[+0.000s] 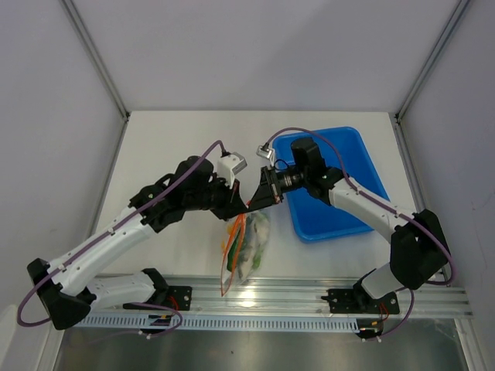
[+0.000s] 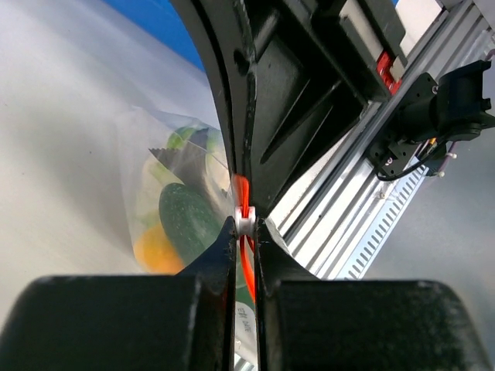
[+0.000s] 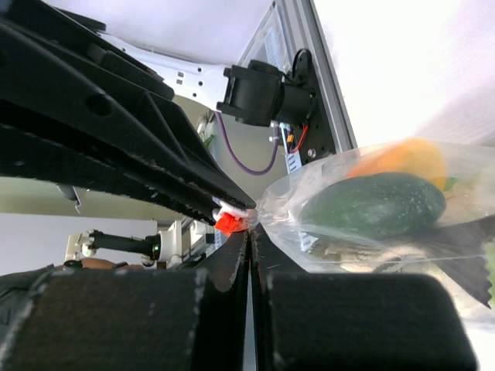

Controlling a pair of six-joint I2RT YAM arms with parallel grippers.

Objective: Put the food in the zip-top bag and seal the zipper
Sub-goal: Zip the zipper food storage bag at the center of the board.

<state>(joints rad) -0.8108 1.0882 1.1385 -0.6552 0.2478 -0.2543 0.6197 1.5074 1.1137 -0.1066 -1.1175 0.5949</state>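
The zip-top bag hangs crumpled between both arms above the table's near middle, with the food inside. A dark green piece and a yellow-orange piece show through the plastic; the same green piece and orange piece show in the right wrist view. My left gripper is shut on the orange-red zipper at its white slider. My right gripper is shut on the bag's corner, right beside the slider. The two grippers meet tip to tip.
A blue tray lies at the back right, under the right arm. The aluminium rail carrying both arm bases runs along the near edge, just below the hanging bag. White walls close in the left, back and right.
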